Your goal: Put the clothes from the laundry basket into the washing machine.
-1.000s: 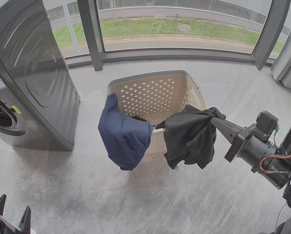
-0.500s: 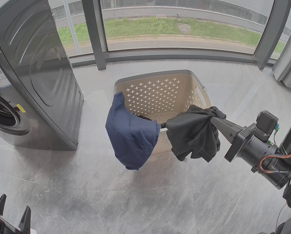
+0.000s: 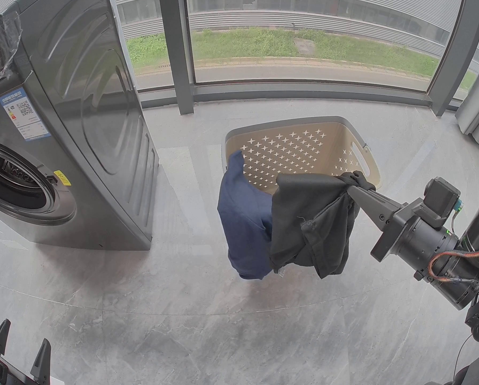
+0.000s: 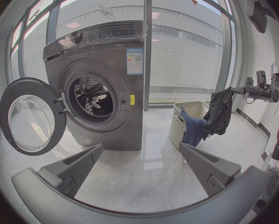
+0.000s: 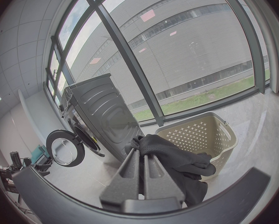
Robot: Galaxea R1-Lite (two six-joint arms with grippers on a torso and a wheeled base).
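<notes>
Your right gripper [image 3: 355,190] is clamped on the dark garment [image 3: 309,220], holding it up just in front of the laundry basket [image 3: 303,123], likely to clear its rim. A blue garment [image 3: 244,225] drapes over the basket's front wall. Your left gripper [image 4: 140,147], well apart from the basket, is spread empty.

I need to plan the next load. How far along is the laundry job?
Done: the washing machine door stands open. In hand: the right gripper is shut on a dark grey garment, hanging by the laundry basket. Left: carrying it to the drum, then the blue garment draped over the basket's rim. The left gripper is open, empty.
</notes>
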